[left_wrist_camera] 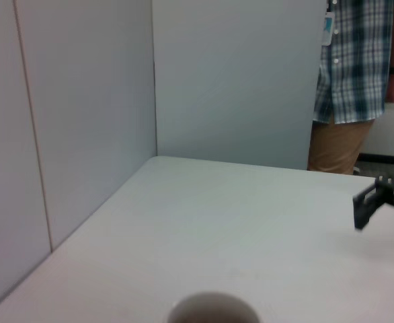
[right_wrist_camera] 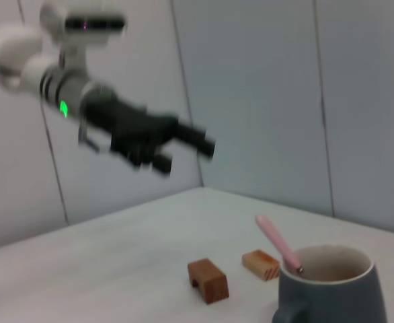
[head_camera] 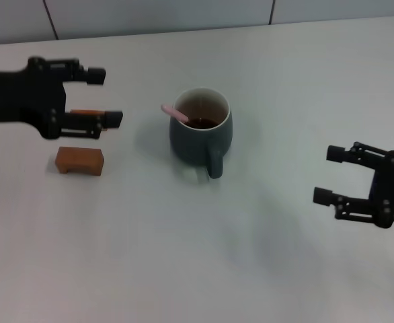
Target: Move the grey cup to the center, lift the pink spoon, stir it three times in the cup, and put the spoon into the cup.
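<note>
Right wrist view: second wooden block [right_wrist_camera: 261,264] (head hides it); pink spoon [head_camera: 175,114] in grey cup [head_camera: 201,133]; both fingers spread.

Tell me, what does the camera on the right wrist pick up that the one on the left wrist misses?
Only the right wrist view shows the pink spoon leaning in the grey cup, two brown wooden blocks on the table behind it, and the left gripper raised above the table, open and empty. Only the left wrist view shows a person in a checked shirt standing past the table's far edge, and part of the right gripper. Both show the white table, the grey wall panels, and the cup, though the left wrist catches only its rim.
</note>
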Robot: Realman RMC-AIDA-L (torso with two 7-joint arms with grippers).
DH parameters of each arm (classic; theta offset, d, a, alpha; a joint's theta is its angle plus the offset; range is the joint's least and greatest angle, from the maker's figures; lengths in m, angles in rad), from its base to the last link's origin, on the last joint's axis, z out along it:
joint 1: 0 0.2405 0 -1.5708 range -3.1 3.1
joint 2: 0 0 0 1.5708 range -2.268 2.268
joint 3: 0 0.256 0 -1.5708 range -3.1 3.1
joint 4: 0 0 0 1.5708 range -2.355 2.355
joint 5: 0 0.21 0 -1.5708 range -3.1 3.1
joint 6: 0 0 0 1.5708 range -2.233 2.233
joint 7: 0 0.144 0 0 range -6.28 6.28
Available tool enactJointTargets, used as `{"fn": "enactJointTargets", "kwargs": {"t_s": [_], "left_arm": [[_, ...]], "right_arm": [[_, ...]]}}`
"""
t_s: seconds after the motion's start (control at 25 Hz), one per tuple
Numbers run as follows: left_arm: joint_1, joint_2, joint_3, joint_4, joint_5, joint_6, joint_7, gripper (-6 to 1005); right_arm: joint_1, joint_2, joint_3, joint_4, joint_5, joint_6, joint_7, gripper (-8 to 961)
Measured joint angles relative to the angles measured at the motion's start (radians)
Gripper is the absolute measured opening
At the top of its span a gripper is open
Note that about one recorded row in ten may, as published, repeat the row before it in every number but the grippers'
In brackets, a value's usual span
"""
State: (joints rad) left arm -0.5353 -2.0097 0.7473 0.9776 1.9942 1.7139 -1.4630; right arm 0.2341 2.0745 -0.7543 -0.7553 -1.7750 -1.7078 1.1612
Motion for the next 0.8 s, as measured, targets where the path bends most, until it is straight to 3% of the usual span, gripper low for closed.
{"fn": "enactJointTargets", "kwargs": {"t_s": [0.32, 0.8], "left_arm": [[0.021, 0.024, -0.010, -0.207, -0.002, -0.023, 0.120, 796], [0.029, 0.043, -0.028, -0.235, 0.007, -0.073, 0.078, 796]], "right_arm": [[-0.020, -0.002, 0.024, -0.082, -0.018, -0.024, 0.064, 826], [-0.010, 0.002, 0.014, -0.087, -0.051, -0.017, 0.071, 826]]}}
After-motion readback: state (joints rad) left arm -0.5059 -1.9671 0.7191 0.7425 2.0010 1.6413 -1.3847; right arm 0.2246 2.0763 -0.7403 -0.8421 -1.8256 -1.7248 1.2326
